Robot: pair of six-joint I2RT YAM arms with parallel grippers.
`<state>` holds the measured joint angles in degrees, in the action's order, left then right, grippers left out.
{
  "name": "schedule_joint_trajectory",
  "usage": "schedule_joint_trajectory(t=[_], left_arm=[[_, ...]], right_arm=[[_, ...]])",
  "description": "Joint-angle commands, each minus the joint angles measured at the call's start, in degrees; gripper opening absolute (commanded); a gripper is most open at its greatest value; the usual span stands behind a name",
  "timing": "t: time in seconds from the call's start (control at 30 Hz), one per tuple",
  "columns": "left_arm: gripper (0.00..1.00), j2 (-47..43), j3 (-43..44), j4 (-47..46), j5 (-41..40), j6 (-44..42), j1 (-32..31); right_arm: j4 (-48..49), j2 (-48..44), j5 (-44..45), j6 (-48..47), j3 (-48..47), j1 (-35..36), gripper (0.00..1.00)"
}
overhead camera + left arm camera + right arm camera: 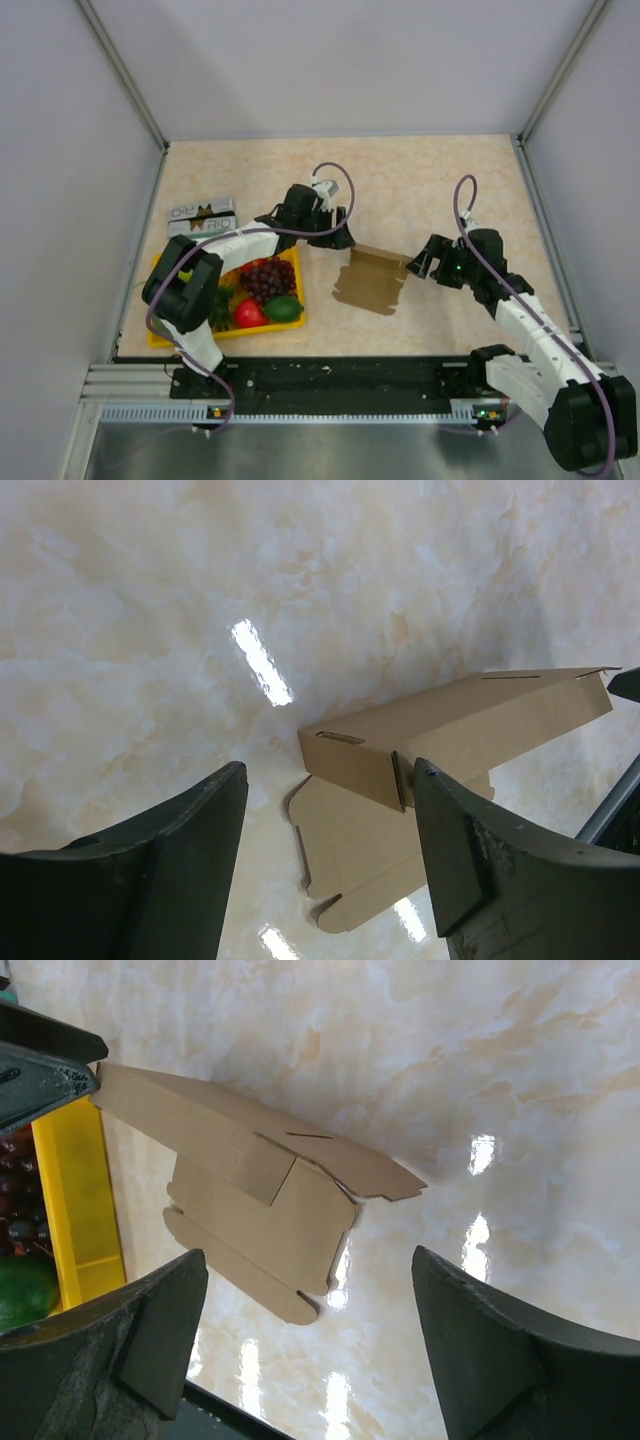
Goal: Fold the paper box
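We find the box [372,282] on the table [420,180] between the two grippers. It is just right of the tray [190,340] and apart from it. It is partly folded: the base lies flat on the table, and the long panel on the far side stands raised, with a short flap bent in at one corner.

Left gripper [330,845]: the jaws stand partly open and nothing is clamped between them. In its own wrist view, the raised corner of the box lies against the inner edge of one finger [500,870]. The other finger is clear of the cardboard. The right wrist view shows a dark fingertip of this gripper meeting the left end of the raised panel. We record contact, not a grip.

Right gripper [310,1345]: the jaws are mostly open, with only bare table between them. The box lies beyond its left finger. From above, this gripper sits close to the right end of the raised panel; we cannot tell whether it touches.

The tray holds grapes [265,278] and other fruit. A printed carton [200,218] lies behind it
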<state>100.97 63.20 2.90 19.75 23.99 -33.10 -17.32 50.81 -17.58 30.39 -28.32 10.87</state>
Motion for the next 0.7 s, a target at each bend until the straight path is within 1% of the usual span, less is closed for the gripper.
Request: schedule_joint_trajectory(t=[0.0,0.07,0.13,0.17,0.2,0.27,0.33,0.37,0.4,0.47,0.53,0.6,0.63,0.67], left_arm=[[0.69,-1.8,-7.6,-2.4,-5.4,-0.7,-0.3],[0.67,-3.0,-9.6,-4.2,-5.9,0.4,-0.3],[0.65,-3.6,-11.8,-5.2,-7.2,1.7,-0.5],[0.65,-3.7,-12.3,-5.2,-7.6,1.9,-0.7],[0.66,-3.7,-12.6,-5.1,-8.2,1.9,-1.0],[0.72,-3.8,-12.1,-4.3,-7.8,2.2,-1.2],[0.76,-4.5,-11.3,-3.4,-6.7,2.1,-1.4],[0.77,-4.7,-10.7,-3.2,-6.4,1.9,-1.5],[0.78,-4.8,-9.7,-3.2,-6.0,1.9,-1.5],[0.80,-4.5,-7.4,-0.1,-4.8,1.7,-1.4],[0.80,-3.9,-6.4,0.7,-3.2,2.1,-1.4],[0.78,-3.9,-6.7,0.2,-3.0,2.4,-1.5],[0.77,-4.0,-6.9,-0.1,-3.1,2.4,-1.4],[0.74,-3.9,-7.1,0.0,-3.7,2.4,-1.4]], right_arm=[[6.9,2.5,-2.2,-0.5,-1.2,-0.4,0.79],[8.4,2.9,-1.5,0.5,-0.9,-0.5,0.73],[8.2,3.2,-1.1,1.1,-1.0,-0.4,0.69],[7.9,3.3,-0.7,1.2,-1.4,-0.5,0.65],[7.9,3.6,-0.8,1.3,-1.6,-0.4,0.63],[5.4,4.3,-1.7,0.9,-3.5,-0.5,0.57],[0.6,4.4,-0.3,-1.0,-6.2,0.5,0.56],[-3.5,4.0,4.9,-1.6,-9.1,3.9,0.57],[-5.2,3.5,7.3,-2.0,-10.5,5.6,0.59],[-7.2,3.7,10.0,-1.0,-13.6,8.5,0.62],[-8.2,5.3,8.4,1.1,-14.8,9.3,0.63],[-9.0,8.1,7.8,1.8,-16.2,9.7,0.61],[-8.8,8.8,8.1,2.0,-16.3,9.8,0.59],[-8.3,9.5,8.3,2.4,-15.9,9.8,0.55]])
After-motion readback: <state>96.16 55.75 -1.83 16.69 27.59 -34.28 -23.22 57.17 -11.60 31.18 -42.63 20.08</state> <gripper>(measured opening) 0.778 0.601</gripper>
